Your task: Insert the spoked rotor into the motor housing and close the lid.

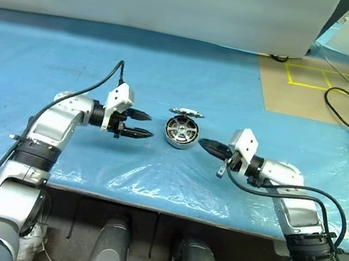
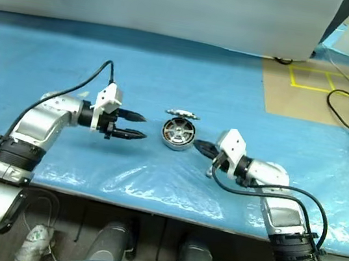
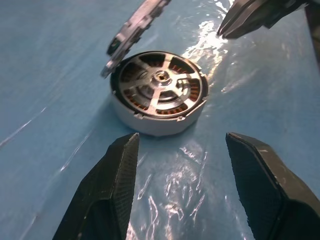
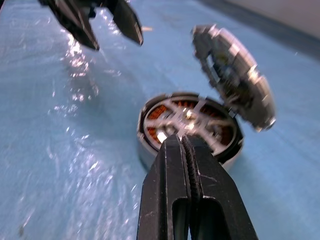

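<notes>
On the blue plastic-covered table [image 1: 54,53], head views: the motor housing [image 1: 181,133] stands at the centre between both arms, a short silver-grey ring. The spoked rotor [image 1: 181,131] sits inside it, silver arms over copper-brown windings. The lid [image 1: 186,112] leans tilted at the housing's far rim, seen edge-on, so its face cannot be made out. The left gripper [image 1: 140,124] hangs near the housing on its left, apart from it, its two black fingers spread and holding nothing. The right gripper [image 1: 204,145] lies just beside the housing on its right, fingers pressed together and empty; whether the tips touch the ring cannot be told. A tan mat with yellow tape [image 1: 319,86] and a black cable [image 1: 347,117] occupy the far right; the mat is cut off at the frame edge.

Left wrist view: the housing [image 3: 159,120] appears whole beyond the two parted fingers [image 3: 107,195], lying in line with the gap between them but well clear of both. The rotor [image 3: 160,90] shows a central hub and flat spokes, with windings visible between them. The lid [image 3: 135,30] rises steeply from the rim and is cut off at the frame edge. The right gripper's tips [image 3: 235,25] enter past the housing.

Right wrist view: the closed fingers [image 4: 185,190] hide the housing's near wall. The rotor [image 4: 185,117] shows just beyond the tips. The lid [image 4: 235,80], blurred, stands propped with a toothed-looking edge. The left gripper [image 4: 107,30] hovers behind, open.
</notes>
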Available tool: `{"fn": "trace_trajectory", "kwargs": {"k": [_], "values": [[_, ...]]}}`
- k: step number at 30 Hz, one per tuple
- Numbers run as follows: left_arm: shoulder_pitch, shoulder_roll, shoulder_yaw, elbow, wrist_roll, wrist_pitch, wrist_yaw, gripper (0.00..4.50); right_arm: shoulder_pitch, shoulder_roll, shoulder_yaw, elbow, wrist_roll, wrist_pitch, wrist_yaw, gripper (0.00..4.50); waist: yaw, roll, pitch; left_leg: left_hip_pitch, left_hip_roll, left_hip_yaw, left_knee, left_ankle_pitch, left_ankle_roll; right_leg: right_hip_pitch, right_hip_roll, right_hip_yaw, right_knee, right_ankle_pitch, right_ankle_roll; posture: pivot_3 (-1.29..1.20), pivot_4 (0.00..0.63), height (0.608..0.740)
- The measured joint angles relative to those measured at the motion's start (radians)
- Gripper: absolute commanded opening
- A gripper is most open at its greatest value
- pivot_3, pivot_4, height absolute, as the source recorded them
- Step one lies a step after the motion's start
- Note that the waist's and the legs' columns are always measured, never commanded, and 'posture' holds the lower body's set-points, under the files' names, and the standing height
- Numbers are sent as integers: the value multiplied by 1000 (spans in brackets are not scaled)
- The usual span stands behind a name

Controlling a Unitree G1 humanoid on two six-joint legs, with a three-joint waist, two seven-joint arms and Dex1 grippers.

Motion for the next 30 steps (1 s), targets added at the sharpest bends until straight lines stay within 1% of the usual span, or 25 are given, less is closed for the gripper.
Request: {"fn": "trace_trajectory", "kwargs": {"k": [4, 11, 15, 17, 18, 19, 23, 30], "values": [[73, -1, 63, -70, -31, 45, 96, 2911, -16, 22, 4, 18, 2, 1, 1, 0, -2, 0, 0, 0, 0, 0, 0, 0, 0, 0, 0, 0, -1, 0, 0, 0, 150, 740], [150, -28, 91, -155, -68, 84, 220, 2911, -56, 51, 30, 83, -1, -5, 26, 0, -3, 0, 0, -1, 0, 0, 0, 0, 0, -1, 0, 0, 0, 0, 0, 0, 150, 740], [163, -33, 104, -196, -89, 104, 262, 2941, -97, 78, 43, 142, -7, -22, 41, 891, -3, 0, 0, 0, 0, 0, 0, 0, 0, 0, 0, 0, 0, 0, 0, 0, 150, 740], [175, -39, 104, -208, -94, 105, 280, 2941, -115, 94, 54, 173, -19, -35, 45, 1552, -3, 0, 0, -1, 0, 0, 0, 0, 0, -1, 0, 0, 0, 0, 0, 0, 150, 740], [183, -42, 104, -213, -97, 107, 287, 2941, -125, 103, 60, 190, -21, -41, 47, 1960, -4, 0, 0, -1, 0, 0, 0, 0, 0, -1, 0, 0, 0, 0, 0, 0, 150, 740], [192, -47, 103, -222, -102, 114, 293, 2941, -129, 110, 62, 201, -23, -45, 49, 2193, -4, 0, 0, -1, 0, 0, 0, 0, 0, -1, 0, 0, 0, 0, 0, 0, 150, 740], [210, -53, 101, -255, -117, 128, 301, 2941, -139, 120, 63, 237, -40, -63, 51, 3477, -3, 0, 0, -1, 0, 0, 0, 0, 0, -1, 0, 0, 0, 0, 0, 0, 150, 740], [216, -69, 74, -272, -122, 132, 314, 2941, -160, 141, 71, 267, -60, -90, 48, 3477, -4, 0, 0, -1, 0, 0, 1, 0, 0, -1, 0, 0, 1, 0, 0, 0, 150, 740]]}}
